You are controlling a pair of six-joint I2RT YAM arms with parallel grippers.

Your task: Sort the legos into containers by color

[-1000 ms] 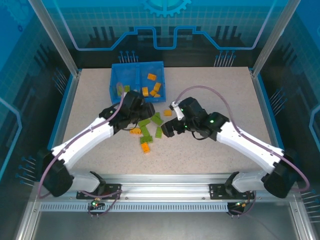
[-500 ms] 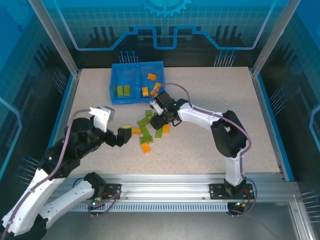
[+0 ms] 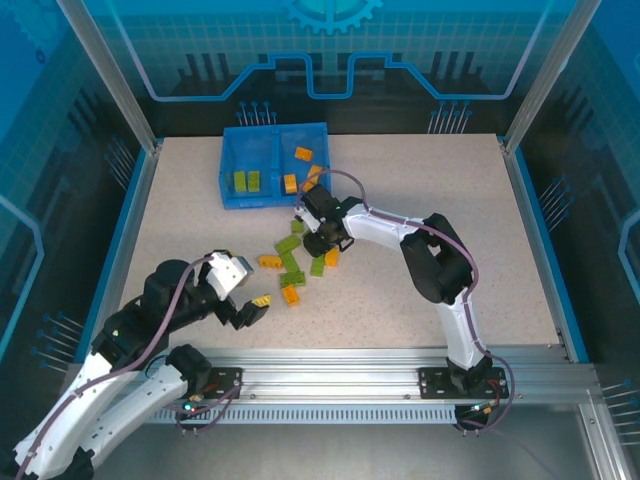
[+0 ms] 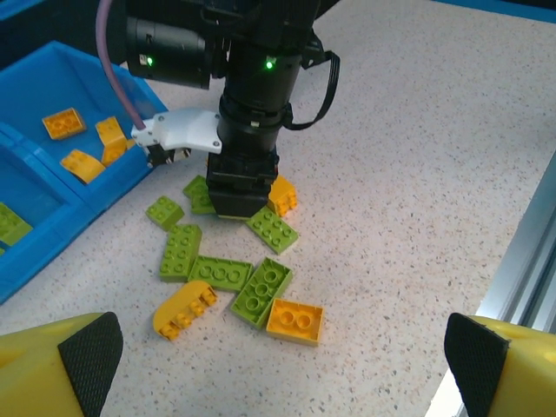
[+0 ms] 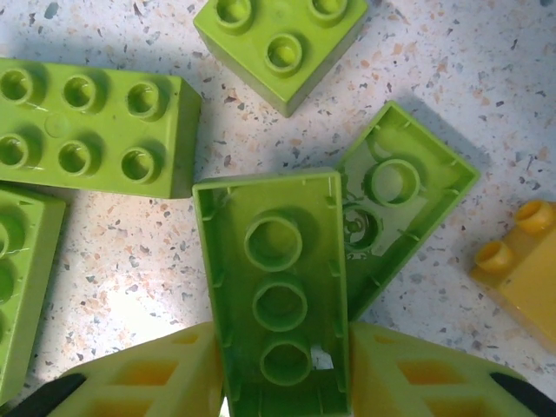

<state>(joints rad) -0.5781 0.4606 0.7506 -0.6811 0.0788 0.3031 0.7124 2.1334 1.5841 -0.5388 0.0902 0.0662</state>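
My right gripper (image 3: pixel 320 238) is down in the loose pile, shut on an upside-down lime green lego (image 5: pixel 278 295) held between its yellow fingers (image 5: pixel 148 378). More green legos (image 5: pixel 91 122) lie around it, and an orange one (image 5: pixel 521 261) lies to the right. My left gripper (image 3: pixel 252 310) hangs open and empty near the front left, looking over the pile (image 4: pixel 252 278) and an orange lego (image 4: pixel 295 320). The blue tray (image 3: pixel 262 201) holds green legos (image 3: pixel 245 181) in its left compartment and orange ones (image 3: pixel 303 154) in its right.
The right arm's black wrist (image 4: pixel 252 130) stands over the pile's far side. The tray's wall (image 4: pixel 39 234) sits just behind the pile. A metal rail (image 3: pixel 330 380) runs along the near table edge, and blue walls enclose the sides.
My left arm has pulled back from the pile toward the near left edge. My right gripper came in to the pile from the right and now stays there.
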